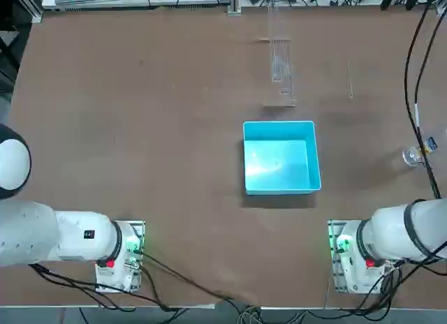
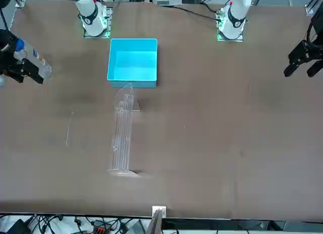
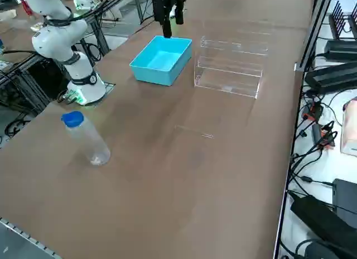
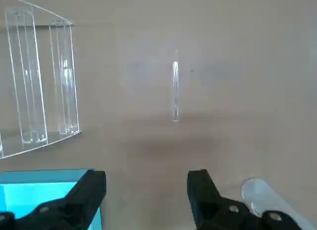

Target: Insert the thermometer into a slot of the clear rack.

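Brown tabletop (image 1: 140, 128) barely shows the thermometer (image 4: 175, 91) beside the clear rack (image 4: 39, 76); right gripper (image 4: 146, 190) jaws gape empty above.

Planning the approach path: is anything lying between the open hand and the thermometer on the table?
Nothing visible does. The right hand hangs open above bare table, the thermometer ahead of it. The clear rack and blue bin sit off to one side.

Right gripper (image 4: 147, 190): only the two finger ends show in the wrist view, the rest cut by the frame edge. Blue bin (image 4: 29, 195) and clear rack (image 4: 39, 81) both cropped there. Small bottle (image 4: 270, 198) only partly in that frame. Thermometer (image 1: 349, 81) reads overhead as a faint hairline; markings too small to tell.
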